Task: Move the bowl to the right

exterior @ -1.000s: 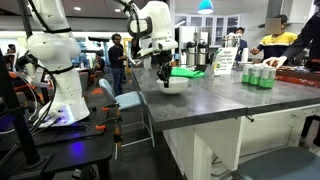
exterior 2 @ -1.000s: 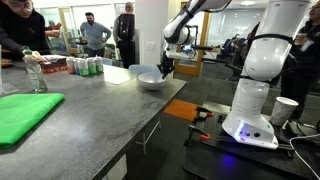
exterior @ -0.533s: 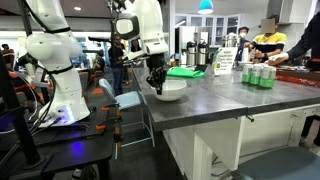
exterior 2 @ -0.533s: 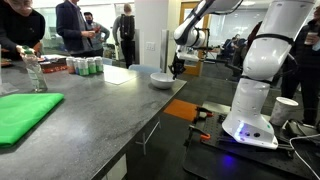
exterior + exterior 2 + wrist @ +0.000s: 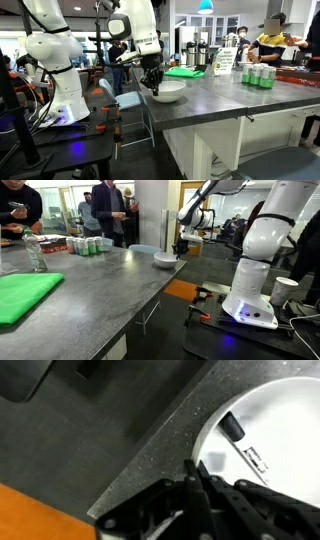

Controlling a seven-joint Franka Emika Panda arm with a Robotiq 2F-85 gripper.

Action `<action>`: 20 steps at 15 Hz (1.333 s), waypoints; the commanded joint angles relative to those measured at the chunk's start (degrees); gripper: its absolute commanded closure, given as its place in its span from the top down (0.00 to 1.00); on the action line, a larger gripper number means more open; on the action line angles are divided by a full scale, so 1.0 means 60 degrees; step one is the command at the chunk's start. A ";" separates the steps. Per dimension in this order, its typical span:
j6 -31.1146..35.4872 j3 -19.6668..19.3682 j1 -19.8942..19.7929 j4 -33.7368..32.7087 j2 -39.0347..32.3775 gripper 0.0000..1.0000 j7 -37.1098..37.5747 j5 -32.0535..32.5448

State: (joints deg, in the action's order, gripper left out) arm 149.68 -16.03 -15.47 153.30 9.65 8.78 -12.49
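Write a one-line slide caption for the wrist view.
Tool at the rim of the white bowl, near the edge of the grey countertop.

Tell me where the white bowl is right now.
In both exterior views the bowl sits by the grey counter's edge on the robot's side, just beneath the claw.

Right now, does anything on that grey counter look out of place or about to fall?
Only one thing: the plain white deep bowl sits very close to the corner edge of the grey stone counter, and the robot's hand appears to pinch its rim. Nothing looks spilled or broken.
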 commanded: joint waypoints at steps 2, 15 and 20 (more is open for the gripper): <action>-0.0009 0.0454 -0.0146 -0.0132 -0.0006 0.01 0.1875 0.0326; -0.0373 0.0951 0.0109 -0.1367 -0.0937 0.01 0.4099 0.0341; -0.0593 0.1036 0.0115 -0.1437 -0.0409 0.43 0.4516 0.0999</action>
State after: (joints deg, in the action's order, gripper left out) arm 148.97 -10.17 -14.66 145.13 4.90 32.18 -10.07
